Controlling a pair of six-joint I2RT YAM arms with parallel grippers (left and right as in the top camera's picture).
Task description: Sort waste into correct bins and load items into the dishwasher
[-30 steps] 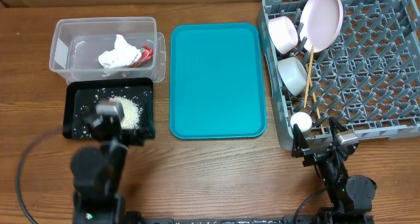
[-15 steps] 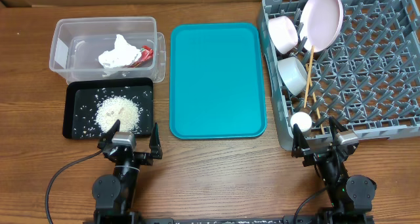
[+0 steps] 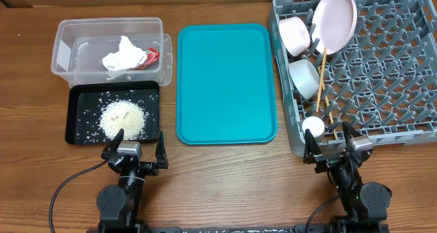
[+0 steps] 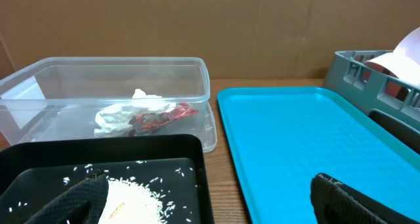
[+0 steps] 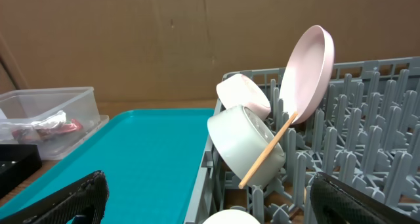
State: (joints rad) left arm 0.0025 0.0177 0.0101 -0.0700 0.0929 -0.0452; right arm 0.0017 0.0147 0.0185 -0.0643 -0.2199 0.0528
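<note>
Step in hand: Sorting and loading look finished, by the lie of things; both arms are held well above the near edge of the table [image 3: 225, 185], the right one's fingers over the near corner of the dish rack, by the cup.
Left gripper [image 3: 136, 145]: Jaws spread wide, holding nothing and touching nothing.
Right gripper [image 3: 329, 145]: Jaws likewise spread wide and empty (a near match for its partner).
Waste: Rice [image 3: 123, 119] is heaped in the black tray [image 3: 74, 134] just ahead of the left gripper; the napkin [image 3: 123, 55] and red wrapper [image 3: 151, 55] lie together in the clear tub [image 3: 65, 55], farther ahead beyond that tray.
Items: The cup [image 3: 313, 126] stands just ahead of the right gripper in the near corner of the dish rack [image 3: 410, 124]; beyond it come a bowl [image 3: 304, 77], a second bowl [image 3: 295, 36] and the tilted plate [image 3: 334, 21], with the chopsticks [image 3: 322, 79] leaning across them.
Between the arms: The teal tray [image 3: 225, 83] carries nothing.
Next move: Probably none but a check; if any grain is found off the black tray, it calls for a fine pinch from the left side.
</note>
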